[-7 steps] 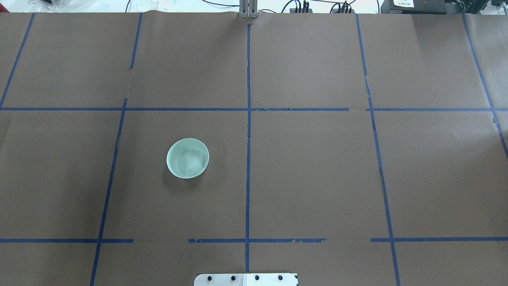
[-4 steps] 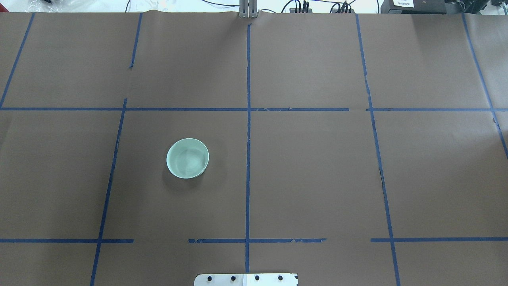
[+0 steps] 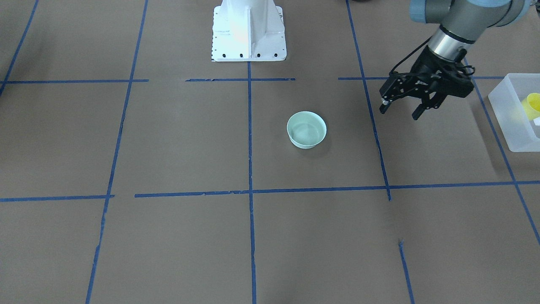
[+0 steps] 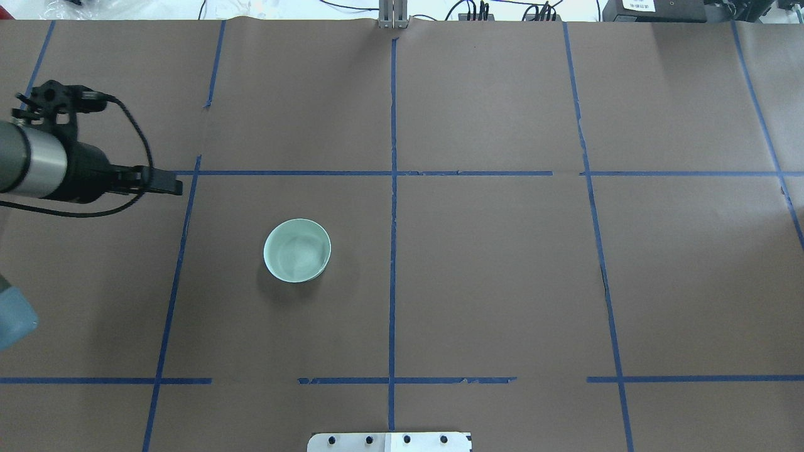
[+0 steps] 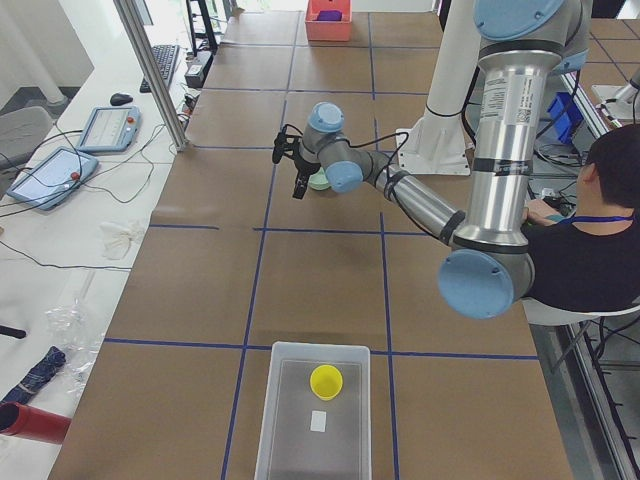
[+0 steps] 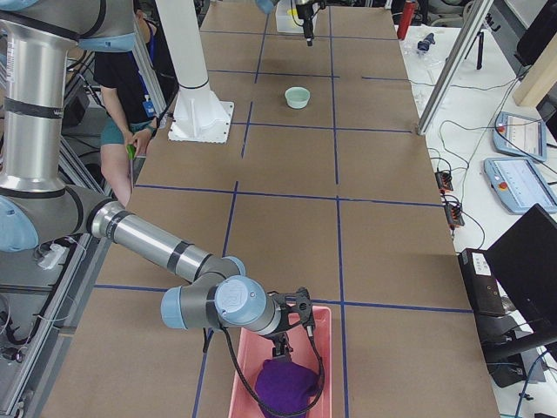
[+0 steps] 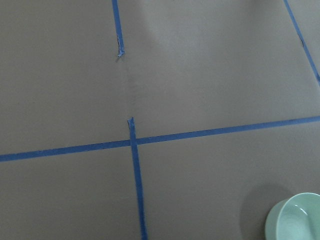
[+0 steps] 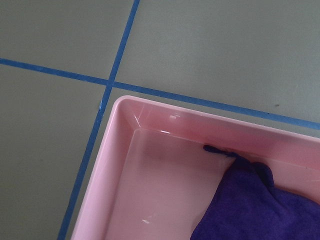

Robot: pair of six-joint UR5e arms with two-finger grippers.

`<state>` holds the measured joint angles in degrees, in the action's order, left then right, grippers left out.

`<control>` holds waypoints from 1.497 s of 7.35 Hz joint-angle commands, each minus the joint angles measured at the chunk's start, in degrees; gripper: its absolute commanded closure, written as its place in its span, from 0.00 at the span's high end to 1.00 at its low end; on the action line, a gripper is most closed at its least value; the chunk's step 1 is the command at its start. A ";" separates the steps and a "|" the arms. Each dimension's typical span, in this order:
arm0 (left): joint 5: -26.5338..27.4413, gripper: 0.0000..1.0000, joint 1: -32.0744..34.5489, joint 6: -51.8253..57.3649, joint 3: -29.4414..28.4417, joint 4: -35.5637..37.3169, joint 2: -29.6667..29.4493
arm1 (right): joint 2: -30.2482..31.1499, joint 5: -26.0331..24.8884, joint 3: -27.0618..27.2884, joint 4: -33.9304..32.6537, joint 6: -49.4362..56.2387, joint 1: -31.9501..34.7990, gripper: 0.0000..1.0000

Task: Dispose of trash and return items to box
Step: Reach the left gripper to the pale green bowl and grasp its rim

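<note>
The pale mint-green bowl [image 3: 306,129] stands upright and empty on the brown table, also in the overhead view [image 4: 297,250] and at the left wrist view's lower right corner [image 7: 295,220]. My left gripper [image 3: 400,112] is open and empty, hovering between the bowl and the box; it shows side-on in the overhead view [image 4: 176,186]. The frosted box [image 3: 508,114] holds the yellow cup [image 3: 532,104], also seen from the left end [image 5: 326,381]. My right gripper [image 6: 291,335] hangs over a pink tray; it is open.
The pink tray [image 8: 150,150] at the table's right end holds a purple cloth [image 8: 250,210]. The white robot base [image 3: 249,29] stands at the table's near-robot edge. Blue tape lines mark a grid on the brown paper. An operator sits beside the table [image 5: 590,250].
My left arm has come into the overhead view from the left edge. The bowl has not moved.
</note>
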<state>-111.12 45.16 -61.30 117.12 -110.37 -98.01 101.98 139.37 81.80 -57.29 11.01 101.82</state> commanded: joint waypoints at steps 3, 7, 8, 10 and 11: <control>13.47 0.77 -15.44 -24.18 -10.30 5.69 -11.14 | 0.23 0.02 2.13 0.16 -2.57 -0.30 1.00; 16.02 0.51 -19.06 -27.39 -12.97 5.51 -11.68 | -0.46 -0.85 6.17 -1.24 -5.55 -6.60 1.00; 15.85 0.06 -19.06 -26.86 -12.71 5.43 -11.76 | -0.56 -1.29 9.84 -7.25 -5.83 -8.11 1.00; 15.50 0.00 -18.54 -23.63 -9.13 5.77 -11.59 | -0.73 -6.28 21.24 -21.73 -5.83 -9.53 1.00; 13.06 0.00 -17.31 -16.65 -4.93 6.04 -10.54 | -3.08 -8.13 24.17 -27.20 -5.83 -9.71 1.00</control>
<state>-96.13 26.77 -84.26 107.97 -104.65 -109.39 100.77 133.94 100.82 -76.53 5.23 92.73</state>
